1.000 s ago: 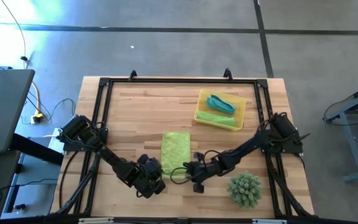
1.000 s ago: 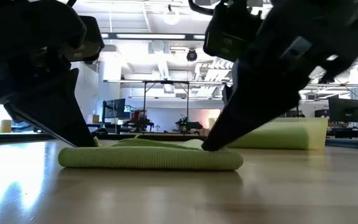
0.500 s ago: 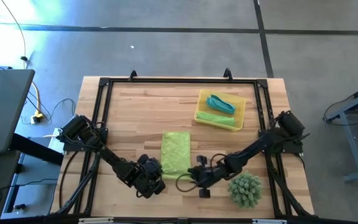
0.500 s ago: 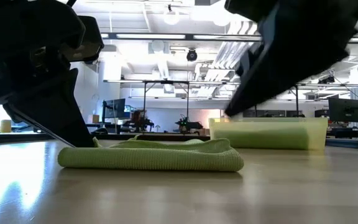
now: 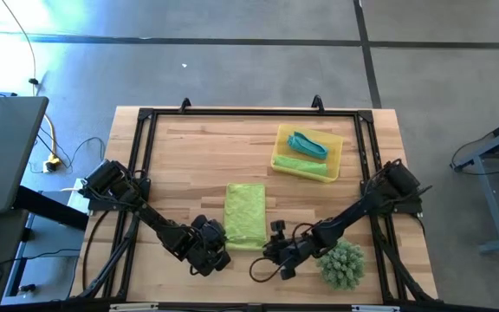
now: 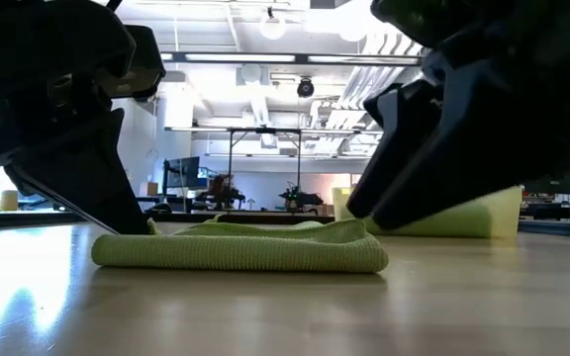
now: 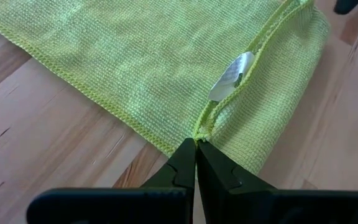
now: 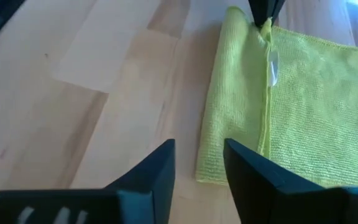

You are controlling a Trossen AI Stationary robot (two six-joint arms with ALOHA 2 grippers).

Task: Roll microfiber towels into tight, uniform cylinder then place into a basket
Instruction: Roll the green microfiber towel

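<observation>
A lime-green towel [image 5: 244, 216] lies folded flat on the wooden surface [image 5: 189, 165], near its front edge and about midway across. It forms a long rectangle whose long axis runs front to back, one short end toward the front edge and the other toward the basket [image 5: 337, 147]. Along its front end the cloth is doubled over into a thicker band, with a small white label [image 7: 230, 76] at the seam.

The left gripper [image 5: 217, 249] sits at the towel's front left corner, its jaws closed and pinching the hem there, as the left wrist view shows [image 7: 196, 149]. The right gripper [image 5: 274, 247] is off the towel's front right corner, just beside it and not touching; its jaws stand apart with nothing between them [image 8: 199, 163].

The yellow basket rests toward the back right, well apart from the flat towel. It holds a rolled teal towel [image 5: 307, 145] and a rolled green towel [image 5: 301, 165], lying side by side. A spiky green plant [image 5: 342, 263] stands at the front right, just beside the right arm.
</observation>
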